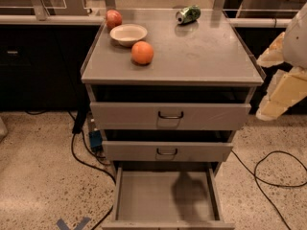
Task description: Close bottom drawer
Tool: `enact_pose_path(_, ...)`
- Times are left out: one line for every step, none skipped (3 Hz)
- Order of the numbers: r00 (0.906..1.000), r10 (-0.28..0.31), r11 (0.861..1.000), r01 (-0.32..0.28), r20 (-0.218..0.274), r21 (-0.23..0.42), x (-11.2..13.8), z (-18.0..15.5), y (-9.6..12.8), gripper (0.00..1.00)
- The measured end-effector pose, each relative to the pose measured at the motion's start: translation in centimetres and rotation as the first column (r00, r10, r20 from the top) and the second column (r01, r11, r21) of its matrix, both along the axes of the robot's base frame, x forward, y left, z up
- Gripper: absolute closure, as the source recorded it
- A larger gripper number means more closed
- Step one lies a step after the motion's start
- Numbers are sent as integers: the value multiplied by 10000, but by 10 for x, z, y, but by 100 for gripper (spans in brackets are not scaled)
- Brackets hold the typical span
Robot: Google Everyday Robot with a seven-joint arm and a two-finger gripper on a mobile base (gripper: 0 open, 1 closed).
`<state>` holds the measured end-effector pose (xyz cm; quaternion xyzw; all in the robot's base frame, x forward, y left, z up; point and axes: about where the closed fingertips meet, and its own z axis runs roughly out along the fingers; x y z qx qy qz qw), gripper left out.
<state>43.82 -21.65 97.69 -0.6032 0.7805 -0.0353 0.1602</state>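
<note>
The bottom drawer (165, 198) of the grey cabinet (172, 61) is pulled far out toward me. Its plain grey tray is empty, with a shadow on its right half. Its front panel lies at the lower edge of the view and its handle is out of view. The mid drawer (167, 151) and the top drawer (170, 115) stand slightly open, each with a dark loop handle. My gripper (283, 83), cream and white, is at the right edge, beside the cabinet's right side and higher than its top, well above and right of the bottom drawer and not touching it.
On the cabinet top sit an orange (142, 52), a white bowl (128, 34), an apple (113, 18) and a tipped green can (188, 14). Black cables (276, 174) run over the speckled floor on the right and on the left. Dark counters stand behind.
</note>
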Motion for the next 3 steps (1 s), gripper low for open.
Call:
enact_pose_path(10000,0,10000,0,1,0,0,0,0,54)
enact_pose_path(10000,0,10000,0,1,0,0,0,0,77)
enact_pose_path(10000,0,10000,0,1,0,0,0,0,98)
